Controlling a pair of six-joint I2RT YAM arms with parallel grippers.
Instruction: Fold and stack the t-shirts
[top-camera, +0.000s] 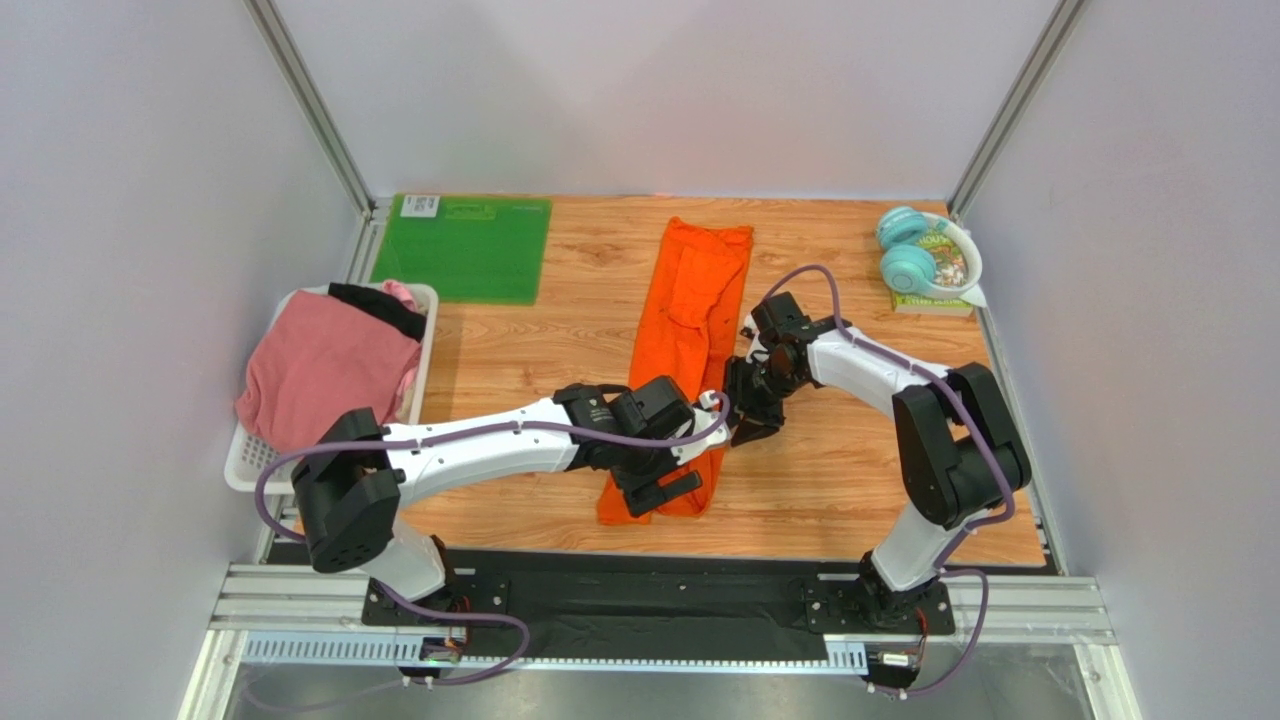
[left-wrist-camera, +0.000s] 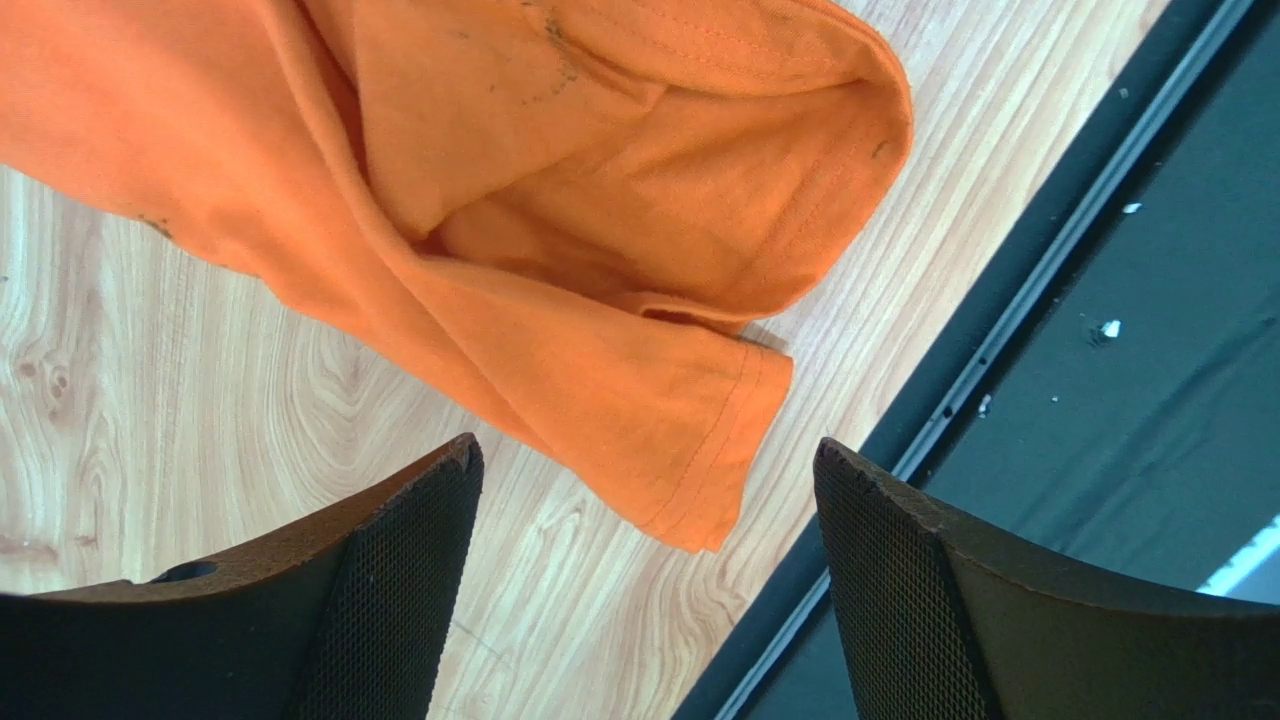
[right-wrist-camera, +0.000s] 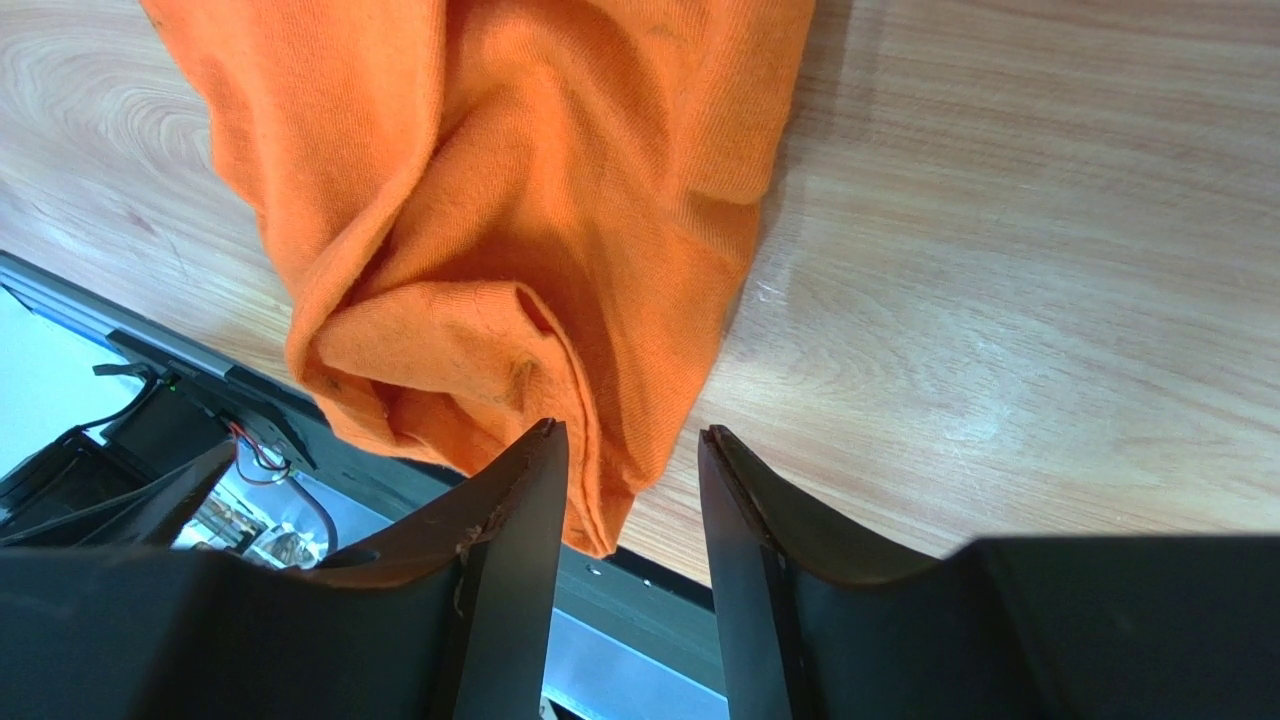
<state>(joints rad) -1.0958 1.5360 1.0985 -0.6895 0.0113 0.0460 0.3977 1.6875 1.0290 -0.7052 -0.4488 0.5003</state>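
Top external: orange t-shirt (top-camera: 691, 315) lengthwise near-to-far.

Your left arm (top-camera: 481, 443) stretched rightward, left gripper (left-wrist-camera: 646, 450) jaws wide apart, right arm (top-camera: 887, 368) bent inward, right gripper (right-wrist-camera: 631, 431) jaws narrowly parted.

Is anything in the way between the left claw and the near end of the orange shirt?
Nothing visible. The left claw stands open over the near corner of the orange t-shirt. Only bare wooden table shows between its fingers and the cloth.
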